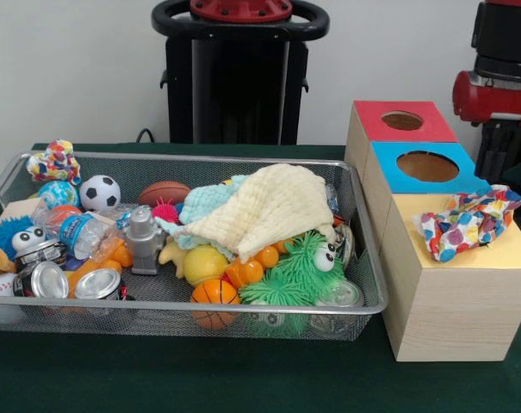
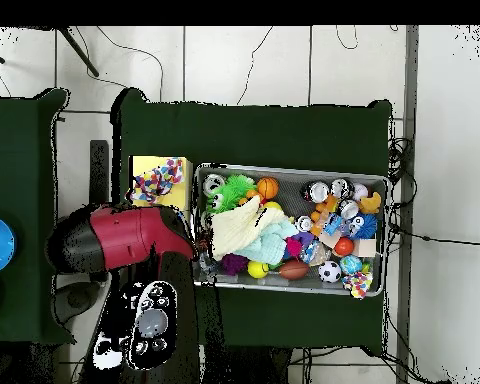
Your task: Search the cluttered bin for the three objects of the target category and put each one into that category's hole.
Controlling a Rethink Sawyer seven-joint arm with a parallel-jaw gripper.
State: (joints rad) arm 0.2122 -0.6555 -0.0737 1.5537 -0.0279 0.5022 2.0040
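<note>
In the front view, the wire bin (image 1: 363,249) stands on the green worktop (image 1: 200,379), full of mixed toys. A yellow cloth (image 1: 269,206) lies draped over the middle of the heap, with a light blue cloth (image 1: 204,202) under its far edge. Around them I see a soccer ball (image 1: 99,192), a small football (image 1: 164,191), an orange basketball (image 1: 214,294), a green fuzzy toy (image 1: 299,267), a grey robot figure (image 1: 143,239) and some cans (image 1: 96,284). Just beside the bin stands the wooden box (image 1: 449,318) with three coloured tops: red (image 1: 372,129) with a hole (image 1: 402,120), blue (image 1: 389,168) with a hole (image 1: 427,165), and yellow (image 1: 501,249). A cloth with coloured dots (image 1: 467,222) lies crumpled on the yellow top, probably covering its hole (I cannot see that hole). So I judge that cloths are the target category, and this one is placed there but not pushed fully in. The arm (image 1: 501,86) shows at the right edge; its tool is visible here.

In the overhead view, the red arm (image 2: 124,238) reaches over the box, next to the dotted cloth (image 2: 157,181). The arm hides the tool, so I cannot tell if it is released or clenched. The yellow cloth (image 2: 234,225) and the blue one (image 2: 274,238) are in the bin (image 2: 284,168), at the end nearest the box, so two cloths seem left to fetch.
</note>
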